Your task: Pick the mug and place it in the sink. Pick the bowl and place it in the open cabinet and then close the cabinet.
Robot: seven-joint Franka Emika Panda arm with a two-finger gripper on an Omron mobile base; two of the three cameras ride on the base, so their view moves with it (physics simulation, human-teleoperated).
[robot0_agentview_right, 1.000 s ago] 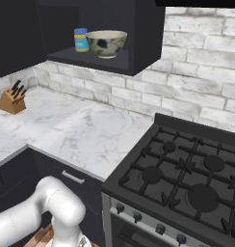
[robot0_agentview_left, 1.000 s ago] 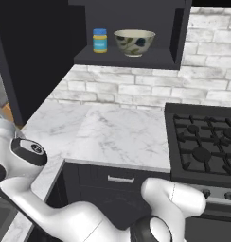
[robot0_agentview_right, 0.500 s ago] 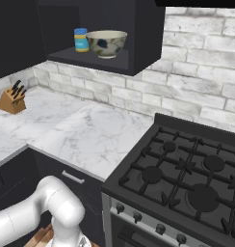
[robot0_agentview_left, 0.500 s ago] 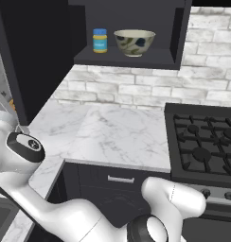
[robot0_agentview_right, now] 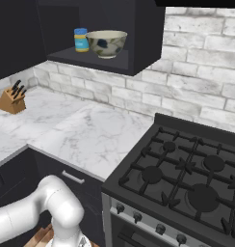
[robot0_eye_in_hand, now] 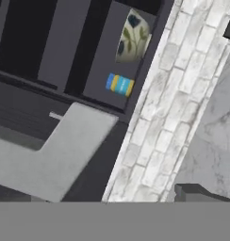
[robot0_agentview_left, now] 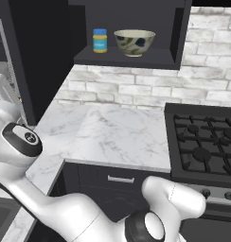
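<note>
Looking from the base cameras, I have the white arm (robot0_agentview_left: 65, 212) folded low across the front, its wrist rising at the left of the left base view and its lower link curling at the bottom left of the right base view. I cannot tell whether the gripper is released or clenched, since its fingertips are not clear to me anywhere.

Past the arm lies the marble counter (robot0_agentview_left: 112, 137), wrapping round a corner, with dark drawers (robot0_agentview_left: 119, 182) beneath it. A knife block (robot0_agentview_right: 11, 99) stands on the counter's left stretch in the right base view. Beside the counter sits the black gas stove (robot0_agentview_right: 187, 173), its knobs along the front edge.

Behind runs the pale brick wall (robot0_agentview_right: 196, 91). Up on it, the cabinet (robot0_agentview_left: 131, 56) stands open, and the bowl (robot0_agentview_left: 134, 42) rests upright on its shelf, with a small blue and yellow jar (robot0_agentview_left: 100, 40) just beside it on the left. From the rolled hand view I see the same bowl (robot0_eye_in_hand: 133, 37) and jar (robot0_eye_in_hand: 119, 84) in the dark recess
</note>
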